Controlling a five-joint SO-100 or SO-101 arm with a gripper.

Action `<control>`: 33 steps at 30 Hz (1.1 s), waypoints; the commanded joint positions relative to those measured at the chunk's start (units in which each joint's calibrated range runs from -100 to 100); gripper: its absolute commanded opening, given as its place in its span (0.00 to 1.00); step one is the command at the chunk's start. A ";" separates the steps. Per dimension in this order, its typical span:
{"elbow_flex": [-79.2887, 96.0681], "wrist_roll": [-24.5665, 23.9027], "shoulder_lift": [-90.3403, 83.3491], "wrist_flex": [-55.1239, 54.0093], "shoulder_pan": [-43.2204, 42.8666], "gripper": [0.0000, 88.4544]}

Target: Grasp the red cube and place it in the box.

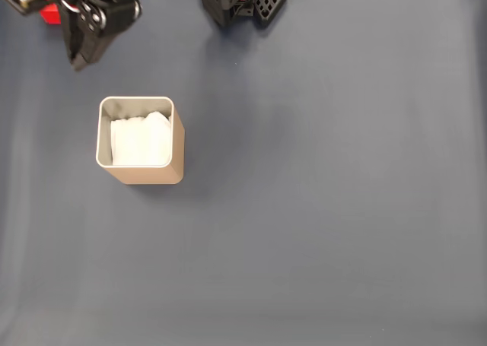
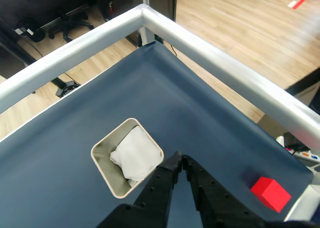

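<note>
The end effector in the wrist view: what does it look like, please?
The end effector has two black plastic fingers, dotted with small round holes and tapering to narrow tips. In the fixed view its black body carries red and white cables.

Table cover (image 1: 327, 209): a dark blue-grey sheet is lying flat across the whole fixed view.
Table edge (image 2: 230, 72): a silver metal rail is running around the sheet's corner in the wrist view.
Floor (image 2: 250, 22): pale wood boards are showing beyond the rail.
Chair base (image 2: 70, 22): black legs are standing on the floor at upper left.
</note>
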 commanded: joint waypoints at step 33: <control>-7.00 -2.34 7.61 3.46 20.16 0.00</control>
